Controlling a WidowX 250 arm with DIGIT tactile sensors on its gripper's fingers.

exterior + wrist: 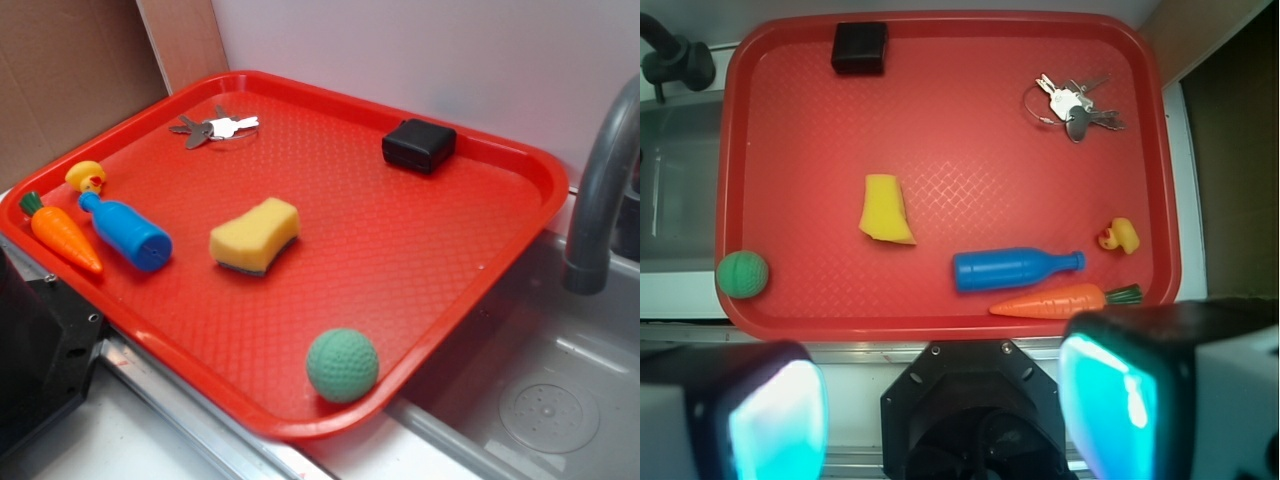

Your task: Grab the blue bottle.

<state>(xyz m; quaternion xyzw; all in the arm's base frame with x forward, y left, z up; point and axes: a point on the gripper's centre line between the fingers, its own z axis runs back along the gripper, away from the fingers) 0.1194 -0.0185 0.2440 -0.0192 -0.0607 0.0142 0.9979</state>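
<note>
The blue bottle (126, 233) lies on its side at the left of the red tray (420, 280), its neck pointing toward the yellow rubber duck (87, 178), beside the orange carrot (62, 236). In the wrist view the bottle (1010, 268) lies near the tray's (790, 130) near edge, just above the carrot (1050, 300), neck pointing right. My gripper (940, 415) is high above and short of the tray's near edge, over the robot base. Its two fingers (1110, 405) stand wide apart with nothing between them. The gripper itself does not show in the exterior view.
On the tray also lie a yellow sponge (255, 234), a green ball (342, 365), a black box (418, 145) and a bunch of keys (215, 127). A grey faucet (600, 190) and sink (540, 400) are to the right. The black robot base (40, 350) is at the lower left.
</note>
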